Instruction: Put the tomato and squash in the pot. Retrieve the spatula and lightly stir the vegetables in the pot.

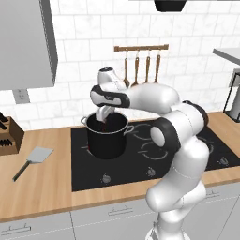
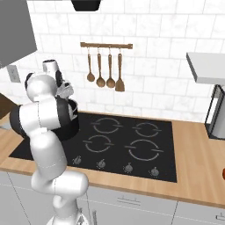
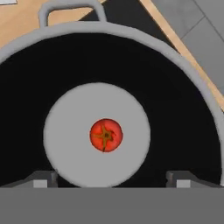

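Jaws spread wide above tomato (image 3: 106,135) inside pot (image 1: 108,136), spatula (image 1: 33,160) aside.

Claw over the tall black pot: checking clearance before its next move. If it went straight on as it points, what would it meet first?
Probably the small red tomato on the pot's grey floor, between the open claw's tips; depth is unclear.

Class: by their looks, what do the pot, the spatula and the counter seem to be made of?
Pot: probably dark-coated metal, matte black wall, grey rim.
Spatula: seemingly metal, flat light-grey blade; the dark handle's material is unclear.
Counter: apparently wood, warm tan, faintly grained.
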